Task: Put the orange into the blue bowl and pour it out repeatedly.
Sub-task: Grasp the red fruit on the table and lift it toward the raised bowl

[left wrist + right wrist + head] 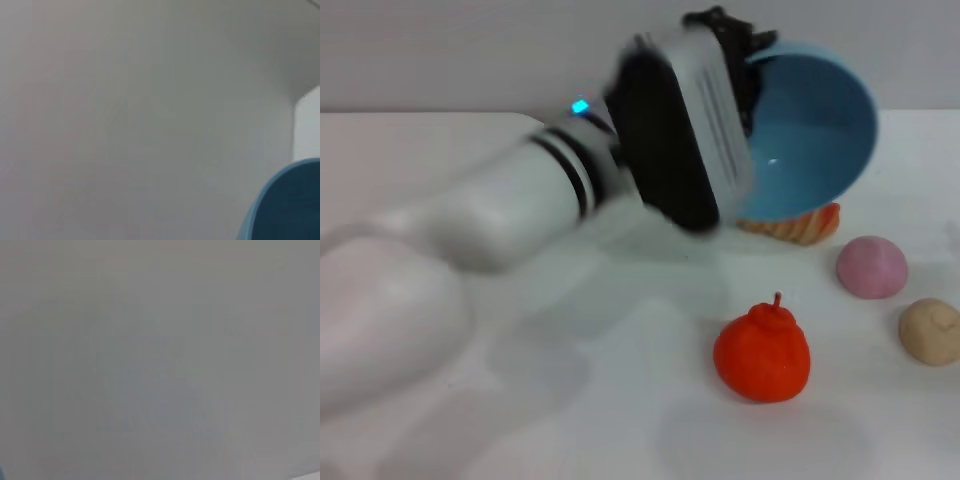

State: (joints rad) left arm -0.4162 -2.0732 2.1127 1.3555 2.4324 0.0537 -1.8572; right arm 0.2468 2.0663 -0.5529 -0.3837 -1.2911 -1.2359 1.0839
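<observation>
The head view was the only one that showed the whole scene. The left wrist view gave only a plain grey surface and, at one corner, a curved piece of the light blue, smooth, glossy round bowl [287, 205]. The right wrist view gave only plain grey, so the right gripper was not visible in any picture.

From the left, the white left arm with black bands reached across the white table [520, 400] toward the far right. Its black left gripper [745, 70] was at the rim of the blue bowl [815, 135] and held it up above the table, tipped on its side with the opening toward the near side. The fingers were closed on the rim, although their tips were mostly hidden behind the wrist and the bowl. The inside of the bowl was empty.

The red-orange, roundish, bumpy orange [763, 352] with a small stem nub lay on the table, near and a little left of the bowl, apart from it. Under the bowl, on the far side, one end of a striped orange bread loaf [800, 224] showed. To the right lay one pink ball [871, 266] and, nearer the right edge, one beige ball [931, 330].

By count: one bowl, one orange, one loaf, two balls.
</observation>
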